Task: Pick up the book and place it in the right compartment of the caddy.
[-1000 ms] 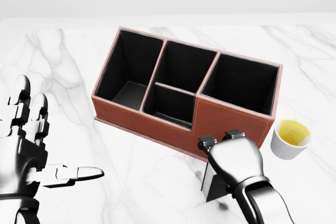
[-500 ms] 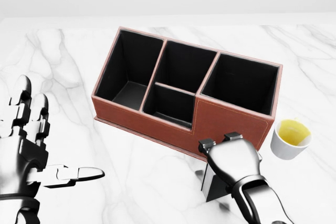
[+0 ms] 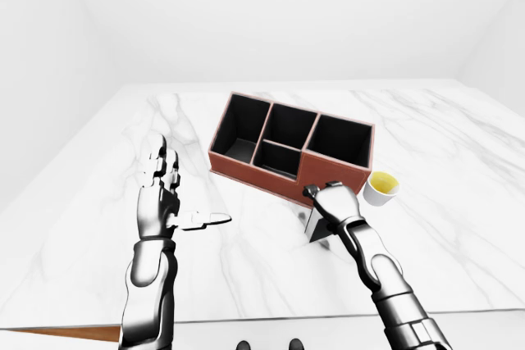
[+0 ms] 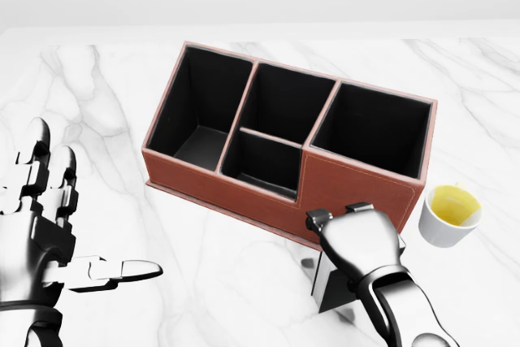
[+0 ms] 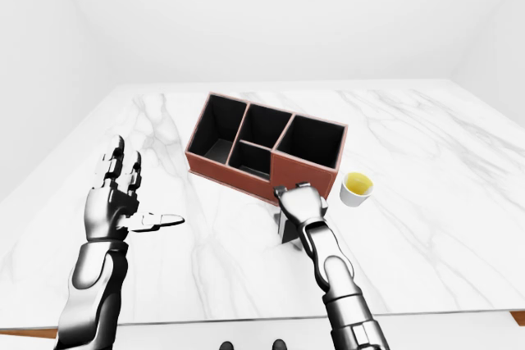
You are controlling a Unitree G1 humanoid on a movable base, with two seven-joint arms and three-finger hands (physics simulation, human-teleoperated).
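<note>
The brown caddy with black compartments stands in the middle of the head view; its right compartment is empty. The book, small, dark and upright, stands on the marble just below the caddy's near wall. My right hand sits on top of the book with its fingers curled round the upper edge, hiding most of it. My left hand is at the left edge, open and empty, fingers spread and thumb pointing right.
A white cup of yellow liquid stands just right of the caddy's right end, close to my right hand. The white marble table reaches past the caddy; its near edge shows in the left-eye view.
My right hand has settled slightly lower over the book and its wrist has shifted a little. The book, the caddy and my left hand have not moved.
</note>
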